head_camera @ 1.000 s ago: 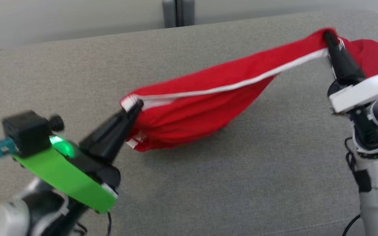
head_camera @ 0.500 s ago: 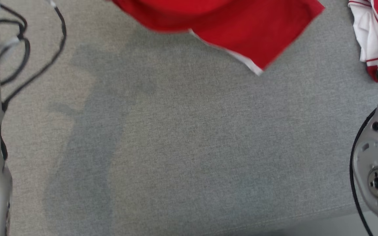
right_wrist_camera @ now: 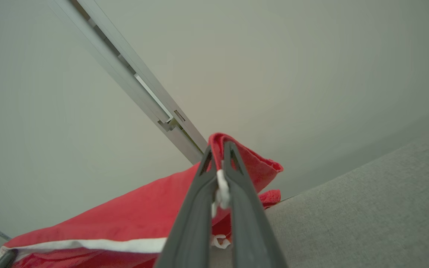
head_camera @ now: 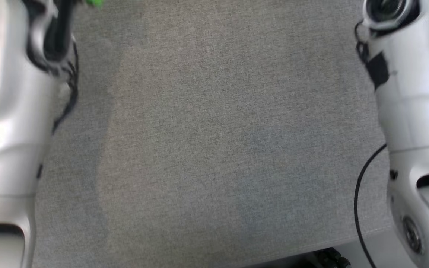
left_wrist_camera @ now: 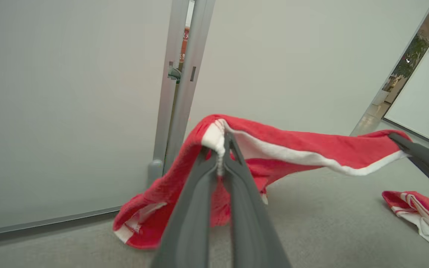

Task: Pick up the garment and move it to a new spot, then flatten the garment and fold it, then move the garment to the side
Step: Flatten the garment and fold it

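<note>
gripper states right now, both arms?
Left gripper: closed on the red garment at its white-trimmed edge.
Right gripper: closed on the same garment's other end.

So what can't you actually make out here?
Left wrist view: what kind of garment the red garment is; it hangs bunched between the left gripper and right gripper.
Same view: the striped cloth, cut off by the right edge.
Head view: the left forearm, blurred.
</note>
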Robot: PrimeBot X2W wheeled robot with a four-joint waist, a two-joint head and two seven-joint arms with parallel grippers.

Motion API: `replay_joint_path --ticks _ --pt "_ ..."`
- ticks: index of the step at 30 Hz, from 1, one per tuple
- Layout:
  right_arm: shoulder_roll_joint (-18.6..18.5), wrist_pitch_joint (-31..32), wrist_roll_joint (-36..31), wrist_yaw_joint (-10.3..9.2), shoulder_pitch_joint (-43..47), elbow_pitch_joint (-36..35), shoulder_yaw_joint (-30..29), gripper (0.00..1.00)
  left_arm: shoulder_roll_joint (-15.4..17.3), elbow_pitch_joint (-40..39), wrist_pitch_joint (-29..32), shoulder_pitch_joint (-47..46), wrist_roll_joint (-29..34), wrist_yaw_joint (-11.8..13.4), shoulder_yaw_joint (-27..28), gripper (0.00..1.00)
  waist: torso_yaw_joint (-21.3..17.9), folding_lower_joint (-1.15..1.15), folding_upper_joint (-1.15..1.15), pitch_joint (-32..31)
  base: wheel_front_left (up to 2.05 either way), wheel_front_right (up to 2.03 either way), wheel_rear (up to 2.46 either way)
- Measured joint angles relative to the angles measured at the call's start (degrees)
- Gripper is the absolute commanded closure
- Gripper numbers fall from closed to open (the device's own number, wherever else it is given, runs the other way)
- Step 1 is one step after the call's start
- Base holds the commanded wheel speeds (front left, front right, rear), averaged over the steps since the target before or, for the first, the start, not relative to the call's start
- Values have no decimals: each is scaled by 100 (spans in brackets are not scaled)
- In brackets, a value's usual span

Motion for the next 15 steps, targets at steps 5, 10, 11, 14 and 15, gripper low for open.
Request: replay_joint_path --ticks 5,10,11,14,15 --pt "-185 -180 36 1 1802 -761 294 100 266 -397 -658 1763 -141 -7 -698 100 54 0 0 -122 0 0 0" --pt "-396 -285 147 9 3968 -1679 37 100 279 -972 -833 3472 -386 -7 -686 100 156 -2 0 -438 0 0 0" --pt "-405 -279 166 9 4409 -1924 2 100 282 -1139 -849 3874 -402 -3 -679 100 180 -2 0 -536 0 0 0" --pt "-425 -101 132 9 5764 -2539 -126 100 330 -1681 -857 4986 -546 138 -645 100 256 -2 0 -845 0 0 0" --pt "-414 4 137 9 6218 -2784 -172 100 361 -1868 -857 5382 -593 208 -631 100 280 -2 0 -956 0 0 0"
